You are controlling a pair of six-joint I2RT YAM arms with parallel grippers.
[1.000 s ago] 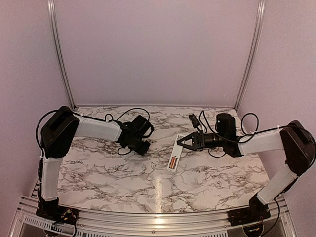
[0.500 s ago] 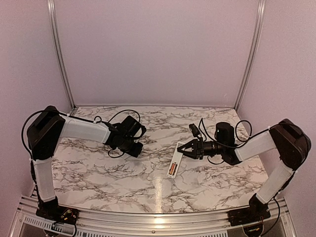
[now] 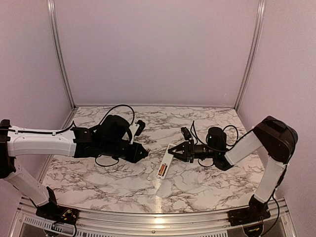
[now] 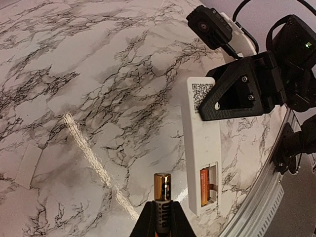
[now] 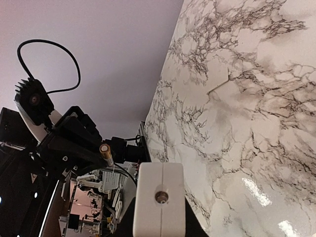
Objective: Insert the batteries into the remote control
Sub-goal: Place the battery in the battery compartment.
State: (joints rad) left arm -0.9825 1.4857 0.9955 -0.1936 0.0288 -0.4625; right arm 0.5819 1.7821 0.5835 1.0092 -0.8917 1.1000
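The white remote control [image 3: 164, 164] is back-up in the air over mid-table, its far end held in my shut right gripper [image 3: 174, 150]. Its open slot holds one orange battery [image 4: 204, 186], with the bay beside it empty. In the left wrist view the remote control [image 4: 201, 143] runs lengthwise, with the right gripper's black fingers [image 4: 237, 94] over its QR-code end. My left gripper [image 4: 162, 219] is shut on a second battery [image 4: 162, 195], gold end forward, just left of the slot and apart from it. The right wrist view shows the remote's end [image 5: 159, 190] and the held battery [image 5: 105, 153] beyond.
Marble tabletop [image 3: 113, 177] with a metal rail [image 3: 148, 219] along the near edge. Pale walls stand behind and at both sides. The right arm's wrist camera [image 4: 210, 25] and cables [image 3: 197, 129] hang over the remote's far end.
My left arm has stretched out and up, bringing its battery close to the remote. The right gripper has shifted the remote left and nearer. The left jaws closed a little tighter.
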